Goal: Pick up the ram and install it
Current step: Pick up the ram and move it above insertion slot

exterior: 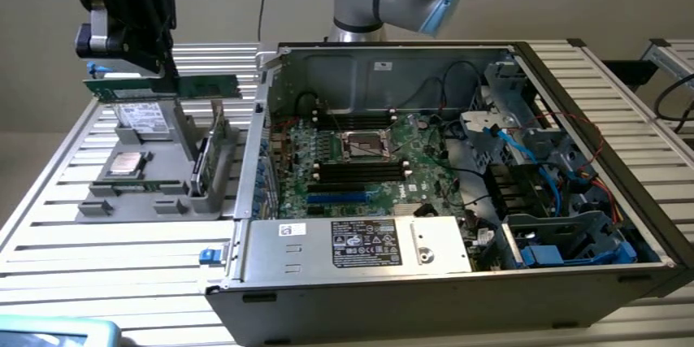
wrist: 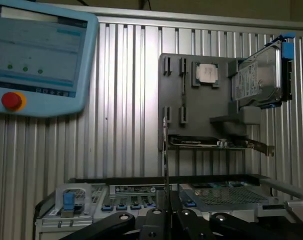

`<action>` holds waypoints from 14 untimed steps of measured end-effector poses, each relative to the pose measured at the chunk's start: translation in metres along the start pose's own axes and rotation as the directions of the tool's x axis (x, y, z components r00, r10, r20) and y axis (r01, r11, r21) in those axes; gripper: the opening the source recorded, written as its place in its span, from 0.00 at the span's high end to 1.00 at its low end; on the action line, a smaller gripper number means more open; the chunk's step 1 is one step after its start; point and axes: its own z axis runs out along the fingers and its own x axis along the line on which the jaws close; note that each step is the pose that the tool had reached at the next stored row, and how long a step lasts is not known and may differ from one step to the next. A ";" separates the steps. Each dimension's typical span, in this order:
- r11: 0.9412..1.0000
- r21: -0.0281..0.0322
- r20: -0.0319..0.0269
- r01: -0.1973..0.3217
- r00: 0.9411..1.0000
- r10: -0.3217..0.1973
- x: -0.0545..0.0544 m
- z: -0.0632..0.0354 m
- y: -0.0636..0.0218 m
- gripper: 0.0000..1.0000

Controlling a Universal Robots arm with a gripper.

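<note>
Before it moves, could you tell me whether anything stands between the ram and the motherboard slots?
The case's side wall stands between the ram, held by the gripper, and the slots; nothing covers the slots.

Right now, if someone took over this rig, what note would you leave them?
Tool: shut on the ram, which it holds level above the grey holder, at the exterior view's left.
Case: open, with the motherboard exposed. It sits to the exterior view's right of the holder.
Done: ram picked up and clear of the holder.
Left: ram is not yet over the case or in a slot, so the install is not done.
</note>
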 end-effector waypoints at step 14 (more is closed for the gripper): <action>1.000 0.000 0.001 0.000 1.000 0.000 0.008 -0.0030 -0.0638 0.86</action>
